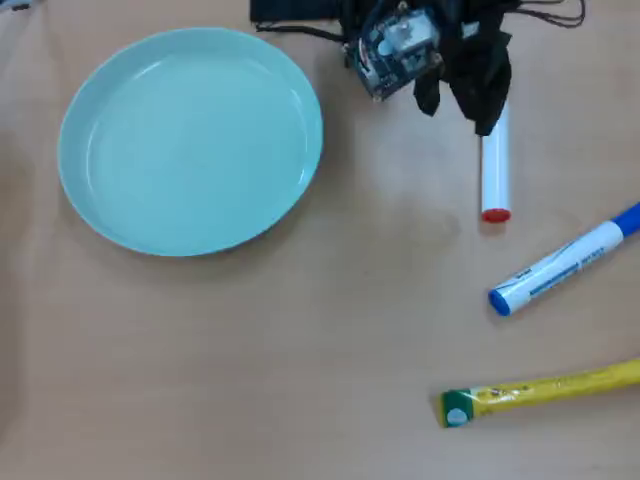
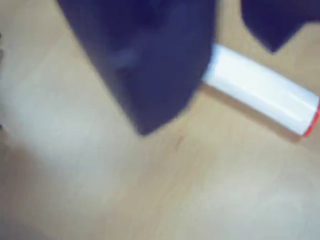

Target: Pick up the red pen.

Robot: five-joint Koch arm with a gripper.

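**Three pens on the bench, gripper over the red one**

Three pens lie toward the right edge of the wooden bench (image 1: 330,380) in the overhead view; the red pen (image 1: 495,170) sits nearest the far edge, its white barrel running straight toward the near edge and ending in a red tip; its far end is hidden under the black gripper (image 1: 458,108); the blue marker (image 1: 565,260) lies slanted below it, well apart, its upper end cut off by the right edge of the picture; the yellow pen (image 1: 540,390) with a green tip rests close to the near right corner, almost level.

The arm reaches in from the far edge, a blue circuit board (image 1: 395,50) showing on it; a pale blue plate (image 1: 80,150) fills the far left part of the bench, well apart from all the pens.

In the wrist view the red pen (image 2: 262,90) crosses the upper right, its barrel passing behind one broad dark finger (image 2: 150,65) while a second dark tip (image 2: 272,22) hangs at the top right; the gripper (image 2: 207,90) has its jaws spread, one over the barrel's edge, the other off to one side; whether either finger touches the pen I cannot tell, the picture being blurred.
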